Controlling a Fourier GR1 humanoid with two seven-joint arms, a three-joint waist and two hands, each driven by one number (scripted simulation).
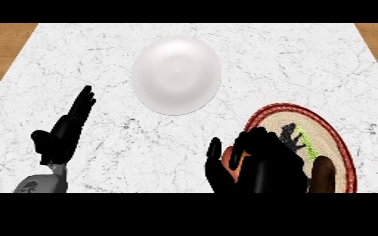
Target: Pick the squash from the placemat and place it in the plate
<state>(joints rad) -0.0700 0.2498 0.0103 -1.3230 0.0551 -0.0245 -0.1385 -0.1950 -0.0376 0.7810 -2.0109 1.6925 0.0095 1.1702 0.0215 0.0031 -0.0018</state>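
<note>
Curling its fingers round the orange squash (230, 161) on the placemat (336, 145), the right hand (258, 167) should lift straight up, then carry toward eleven o'clock to the white plate (177, 75); the left hand (66, 130) rests open at eight o'clock.

Plate (177, 75) at the counter's (310, 65) middle rear, placemat (336, 145) at front right, well apart.

No text, label, brand, number or sign can be read anywhere. The white plate (177, 75) is blank, the marble worktop (295, 65) bears only grey veins, and the round placemat (334, 140) carries a dark figure pattern, no letters.
</note>
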